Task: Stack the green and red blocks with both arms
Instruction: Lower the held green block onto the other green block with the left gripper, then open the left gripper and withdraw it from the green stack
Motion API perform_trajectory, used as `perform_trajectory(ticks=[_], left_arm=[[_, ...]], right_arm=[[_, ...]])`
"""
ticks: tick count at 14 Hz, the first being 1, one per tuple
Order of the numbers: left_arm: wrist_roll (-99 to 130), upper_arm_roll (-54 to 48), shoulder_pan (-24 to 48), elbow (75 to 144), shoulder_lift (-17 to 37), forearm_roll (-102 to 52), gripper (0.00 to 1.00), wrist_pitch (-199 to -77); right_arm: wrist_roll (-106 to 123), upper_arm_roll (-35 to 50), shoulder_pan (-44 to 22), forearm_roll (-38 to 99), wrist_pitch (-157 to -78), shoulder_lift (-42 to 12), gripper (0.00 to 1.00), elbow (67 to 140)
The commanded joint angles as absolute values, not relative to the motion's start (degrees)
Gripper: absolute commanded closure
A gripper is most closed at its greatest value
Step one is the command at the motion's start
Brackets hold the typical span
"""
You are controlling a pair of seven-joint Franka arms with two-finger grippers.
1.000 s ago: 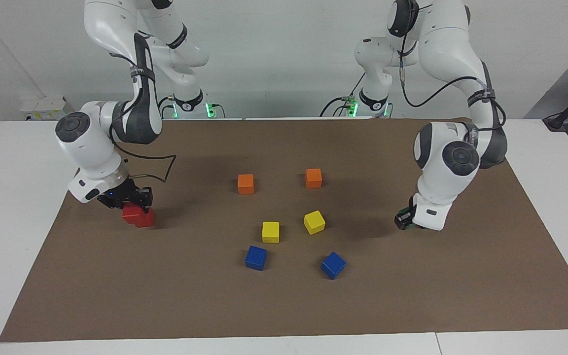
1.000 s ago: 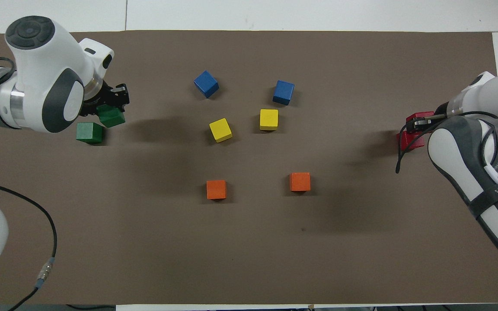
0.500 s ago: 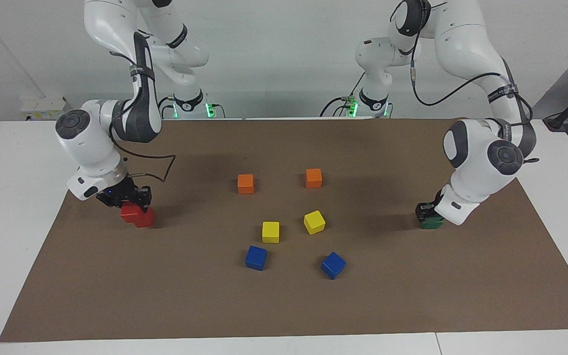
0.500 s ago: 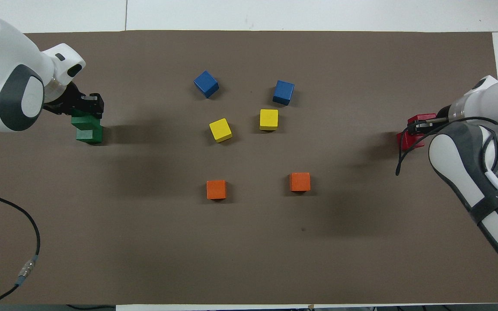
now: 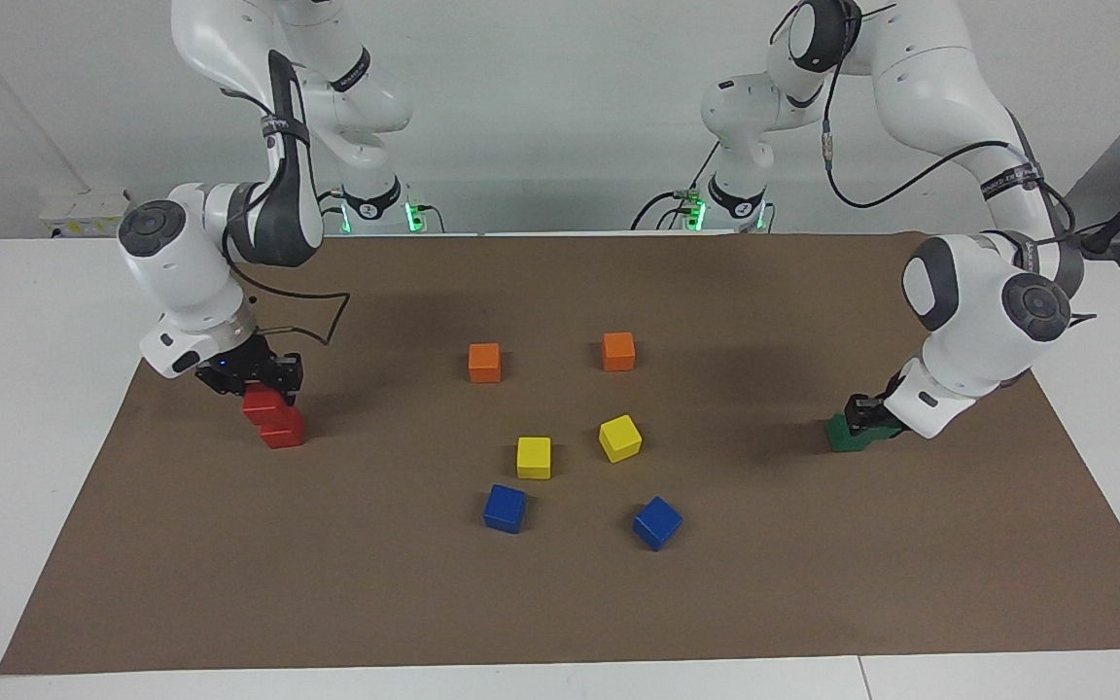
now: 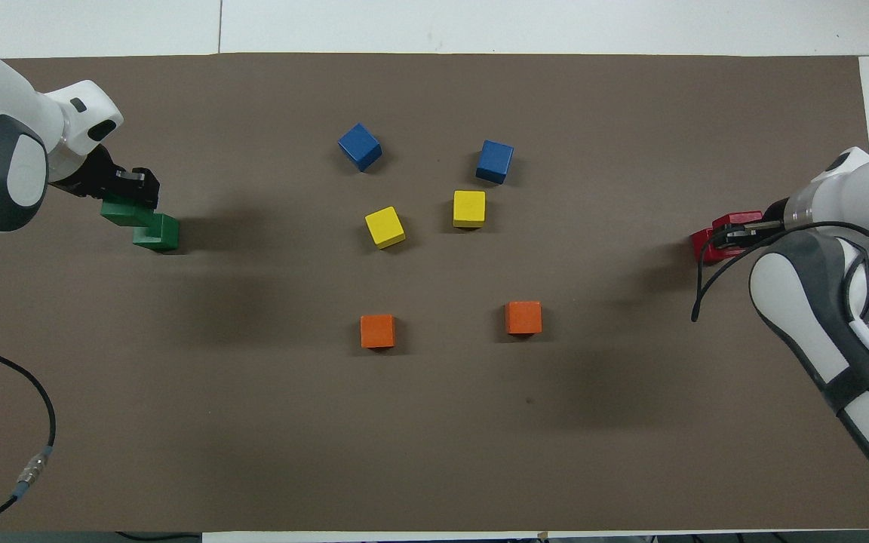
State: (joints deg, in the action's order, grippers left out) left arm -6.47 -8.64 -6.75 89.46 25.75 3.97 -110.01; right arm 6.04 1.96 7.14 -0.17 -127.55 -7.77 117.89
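My right gripper [image 5: 254,381] [image 6: 732,232] is shut on a red block [image 5: 259,402] [image 6: 736,220]. It holds this block just over a second red block [image 5: 285,430] [image 6: 708,246] on the mat at the right arm's end, offset toward the table edge. At the left arm's end, my left gripper [image 5: 868,408] [image 6: 133,192] is shut on a green block [image 6: 118,210]. That block hangs low over the other green block [image 5: 849,436] [image 6: 158,232], staggered toward the table edge. I cannot tell whether either pair touches.
In the middle of the brown mat [image 5: 560,603] lie two orange cubes [image 5: 484,362] [image 5: 618,351], two yellow cubes [image 5: 534,457] [image 5: 619,437] and two blue cubes [image 5: 505,507] [image 5: 657,522]. White table surrounds the mat.
My left gripper has swung toward the left arm's end with its green block, arriving over the other green block. The right gripper has shifted a little with its red block over the second red one.
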Motion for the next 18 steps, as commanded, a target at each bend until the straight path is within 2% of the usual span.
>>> perform_trajectory(ticks=[1, 18], left_arm=[[-11.6, -8.7, -8.0, 94.7, 22.6, 3.3, 1.0, -113.6], [-7.0, -8.6, -8.3, 98.6, 21.3, 1.6, 1.0, -117.0]], right_arm=[[5.5, 2.5, 8.2, 0.3, -129.2, -6.5, 1.0, 119.9], [6.0, 2.5, 8.4, 0.3, -131.7, -8.6, 1.0, 119.8]])
